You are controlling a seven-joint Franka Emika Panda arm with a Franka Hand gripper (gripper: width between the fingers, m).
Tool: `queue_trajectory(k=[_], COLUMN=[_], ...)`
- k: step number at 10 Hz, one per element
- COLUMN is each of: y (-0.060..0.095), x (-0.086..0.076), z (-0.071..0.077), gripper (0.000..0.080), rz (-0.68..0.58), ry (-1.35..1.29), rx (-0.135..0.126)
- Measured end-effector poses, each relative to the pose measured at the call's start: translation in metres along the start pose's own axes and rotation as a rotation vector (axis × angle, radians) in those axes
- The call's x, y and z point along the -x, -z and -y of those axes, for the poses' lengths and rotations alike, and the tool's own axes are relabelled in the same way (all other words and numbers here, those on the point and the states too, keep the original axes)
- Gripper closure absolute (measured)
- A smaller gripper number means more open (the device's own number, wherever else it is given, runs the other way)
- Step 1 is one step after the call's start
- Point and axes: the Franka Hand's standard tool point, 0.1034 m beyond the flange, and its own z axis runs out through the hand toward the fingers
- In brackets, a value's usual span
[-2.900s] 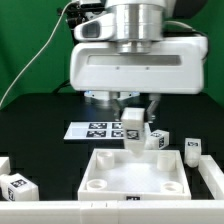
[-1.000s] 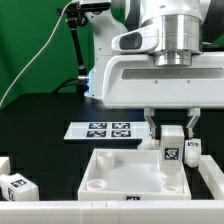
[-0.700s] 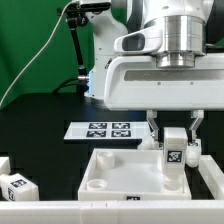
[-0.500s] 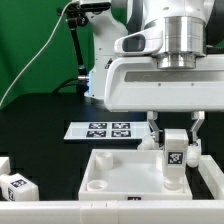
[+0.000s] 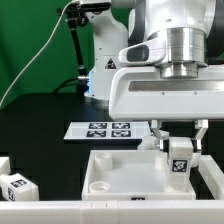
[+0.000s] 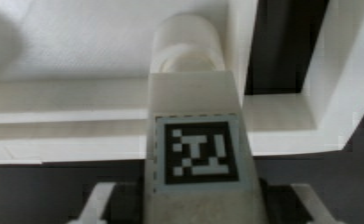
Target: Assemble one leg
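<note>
At the exterior view's left a spare leg (image 5: 17,185) lies on the black table (image 5: 40,125), untouched and well apart from the work. Further along, the marker board (image 5: 108,130) lies flat behind the panel (image 5: 105,178), which sits tray-side up with three of its corner holes free. None of those three has a post standing in it, as far as the view shows.

At the exterior view's right the gripper (image 5: 180,148) is closed on the leg (image 5: 179,166), one finger on either side. The leg is upright with a tag facing the camera, and it sits over the panel's near corner on that side. The wrist view shows the same grip: the leg (image 6: 200,110) runs straight out from between the fingers (image 6: 104,200), and its far end points at a rounded socket (image 6: 188,45) in the panel's corner. Whether the end already touches the socket or hangs just above it, I cannot tell — the leg hides its own foot in both views.

By my reading, the pick-up and the carry to the corner are done, and the alignment looks close. What is left is the assembly itself: bring the leg fully into the hole, let go, then most likely grip it again and turn it until it holds. One more white part (image 5: 212,172) lies just beside the panel at the far right edge.
</note>
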Motion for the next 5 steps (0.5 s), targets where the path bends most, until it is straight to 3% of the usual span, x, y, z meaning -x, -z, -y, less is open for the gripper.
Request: queue_trajectory(k=[3,4,5], y=[0.0000,0.0000,0.0035], x=[-0.0002,-0.0002,-0.0028], z=[-0.0002,-0.0003,-0.0022], gripper=[0.0506,0.0297,0.0297], rz=[0.000,0.000,0.004], ry=[0.001,0.003,0.013], rx=[0.000,0.000,0.001])
